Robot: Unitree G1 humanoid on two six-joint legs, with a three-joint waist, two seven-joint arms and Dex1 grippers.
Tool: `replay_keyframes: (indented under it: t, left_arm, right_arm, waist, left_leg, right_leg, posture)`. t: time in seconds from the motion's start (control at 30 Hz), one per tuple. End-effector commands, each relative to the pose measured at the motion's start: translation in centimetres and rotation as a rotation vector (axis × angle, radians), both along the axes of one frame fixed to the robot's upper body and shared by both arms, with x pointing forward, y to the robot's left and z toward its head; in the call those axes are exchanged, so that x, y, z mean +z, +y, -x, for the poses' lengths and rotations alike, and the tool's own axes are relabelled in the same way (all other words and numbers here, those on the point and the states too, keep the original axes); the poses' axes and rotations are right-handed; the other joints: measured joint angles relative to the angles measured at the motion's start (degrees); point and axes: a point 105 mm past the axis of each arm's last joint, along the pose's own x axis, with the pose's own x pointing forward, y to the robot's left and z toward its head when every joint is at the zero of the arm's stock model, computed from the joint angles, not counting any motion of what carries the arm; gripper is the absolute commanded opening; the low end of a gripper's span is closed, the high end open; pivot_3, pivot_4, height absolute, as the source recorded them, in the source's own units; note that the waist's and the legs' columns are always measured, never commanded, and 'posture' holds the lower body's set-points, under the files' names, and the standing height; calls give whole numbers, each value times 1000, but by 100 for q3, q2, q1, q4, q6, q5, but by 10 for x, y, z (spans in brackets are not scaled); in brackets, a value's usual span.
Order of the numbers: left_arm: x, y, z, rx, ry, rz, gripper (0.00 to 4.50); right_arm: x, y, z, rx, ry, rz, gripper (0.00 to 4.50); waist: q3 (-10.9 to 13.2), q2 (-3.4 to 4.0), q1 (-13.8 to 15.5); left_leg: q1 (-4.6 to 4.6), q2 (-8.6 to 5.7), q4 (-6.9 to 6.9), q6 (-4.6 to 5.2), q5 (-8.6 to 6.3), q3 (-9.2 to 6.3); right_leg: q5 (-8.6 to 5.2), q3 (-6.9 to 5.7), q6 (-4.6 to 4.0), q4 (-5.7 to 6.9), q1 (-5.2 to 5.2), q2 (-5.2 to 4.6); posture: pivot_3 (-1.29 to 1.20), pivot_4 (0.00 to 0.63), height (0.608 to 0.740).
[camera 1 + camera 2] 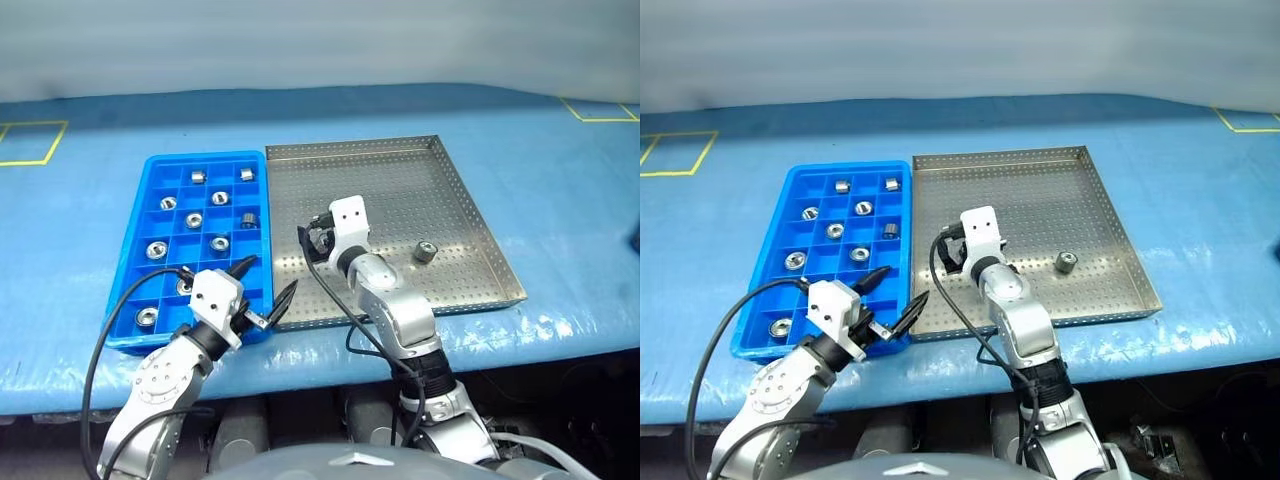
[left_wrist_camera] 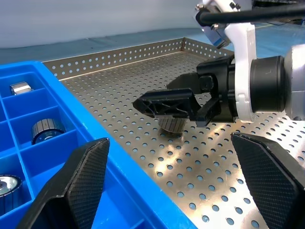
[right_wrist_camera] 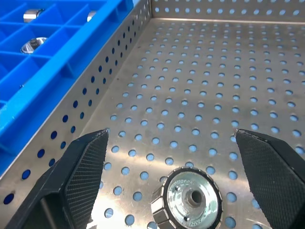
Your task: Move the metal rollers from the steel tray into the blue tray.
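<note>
The steel tray lies right of the blue tray. Several metal rollers sit in the blue tray's compartments. One roller lies loose on the steel tray's right side. Another roller stands on the perforated floor near the tray's left wall, between the fingers of my open right gripper, which touch nothing. From the left wrist that same roller shows under the right gripper's fingers. My left gripper hangs open and empty over the blue tray's near right corner.
Both trays rest on a blue-covered table whose front edge runs just behind my arms. Yellow tape marks lie at the far left and far right. A black cable loops from my left wrist.
</note>
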Motion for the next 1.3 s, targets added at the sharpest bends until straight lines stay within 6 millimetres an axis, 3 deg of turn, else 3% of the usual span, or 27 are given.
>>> replay_keyframes:
  t: [0.03, 0.2, 0.23, 0.3, 0.5, 0.53, 0.67, 0.83, 0.97, 1.1, 1.3]
  left_arm:
    - [11, -4, 3, -7, -42, 16, 4500]
    - [10, -4, 5, -3, -40, 17, 4500]
    - [11, -4, 5, -2, -40, 17, 4500]
    - [11, -4, 5, -1, -40, 15, 4500]
    - [11, -3, 6, 4, -43, 12, 4500]
    - [12, -2, 6, 7, -44, 10, 4500]
    - [14, 2, 6, 36, -57, 5, 4500]
    - [19, 17, 8, 126, -97, -28, 4500]
    - [22, 27, 13, 191, -124, -43, 4500]
    - [21, 35, 19, 238, -134, -65, 4500]
    - [16, 37, 27, 242, -110, -60, 4500]
  right_arm:
    - [-1, -3, -2, -15, -11, -5, 4483]
    - [-13, -8, -3, -39, 24, -8, 4483]
    - [-14, -9, -4, -46, 24, -5, 4309]
    - [-15, -11, -4, -55, 24, -3, 3871]
    - [-9, -4, -1, -21, 8, -25, 1926]
    - [-6, -2, -1, -11, -1, -32, 1833]
    - [14, 13, 1, 53, -46, -69, 1834]
    - [50, 47, 13, 255, -121, -122, 1834]
    - [68, 68, 23, 377, -150, -130, 1834]
    - [70, 84, 30, 458, -119, -134, 1834]
    - [46, 97, 50, 598, -61, -10, 1834]
  waist:
    - [0, 0, 14]
    - [0, 0, 31]
    - [0, 0, 29]
    - [0, 0, 28]
    - [0, 0, 31]
    - [0, 0, 31]
    - [0, 0, 31]
    - [0, 0, 45]
    - [0, 0, 128]
    - [0, -1, 286]
    - [-2, -3, 394]
  left_leg:
    - [0, 0, 0, 0, 0, 0]
    - [-1, 0, 1, 0, 0, 0]
    - [-1, 0, 1, 0, 0, 0]
    - [1, 0, 2, 0, 0, 0]
    - [0, 0, 2, 0, 0, 0]
    - [0, 0, 2, 0, 0, 0]
    - [0, 0, 2, 0, 0, -1]
    - [1, 2, 2, 0, 0, -1]
    - [4, 2, 2, 0, 0, -3]
    - [3, 1, 1, 0, 0, -3]
    - [2, 1, 3, -1, 1, 0]
  right_leg:
    - [0, 0, 0, 0, 0, 0]
    - [0, 0, 0, 0, 0, 0]
    - [0, 0, 0, 0, 0, 0]
    - [0, 0, 0, 1, 1, 0]
    - [0, 0, 0, 3, 1, 0]
    - [0, 0, 0, 3, 1, 0]
    - [0, -1, 0, 3, 0, 1]
    - [0, -1, 0, 9, -3, 2]
    - [-3, -3, -5, 15, -2, 3]
    - [-4, -4, -7, 14, -4, 1]
    - [-6, -4, -8, 11, -5, 0]
  posture:
    - [61, 150, 740]
    - [65, 150, 740]
    - [66, 150, 740]
    - [66, 150, 740]
    - [73, 150, 740]
    - [76, 150, 740]
    - [83, 150, 740]
    - [140, 150, 740]
    - [178, 150, 740]
    - [207, 150, 740]
    - [224, 150, 740]
